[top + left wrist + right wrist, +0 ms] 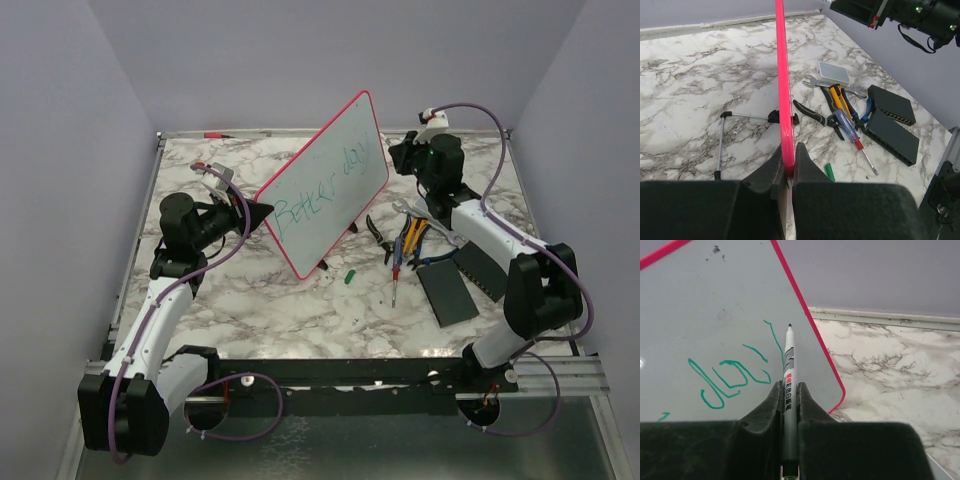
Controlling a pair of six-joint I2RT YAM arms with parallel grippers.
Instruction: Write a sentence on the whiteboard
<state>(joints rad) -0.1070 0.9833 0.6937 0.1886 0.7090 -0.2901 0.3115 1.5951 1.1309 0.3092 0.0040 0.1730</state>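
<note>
We see the left end effector [788, 161] clamped on the red edge of the tilted whiteboard [330, 180]; the right end effector [788, 390] grips a marker [788, 362] pointed at green writing [732, 363].

Clearance on the table [270, 320]. The whiteboard [325, 180], tilted on edge, runs diagonally across the middle and screens the far-middle part; its wire stand [720, 147] juts behind. The left arm [190, 225] closes its near-left end, the right arm [480, 225] its far-right end. Loose tools [408, 240] and two black boxes [447, 293] crowd the right side. A green cap [350, 276] lies just before the board. The near strip is open marble.
</note>
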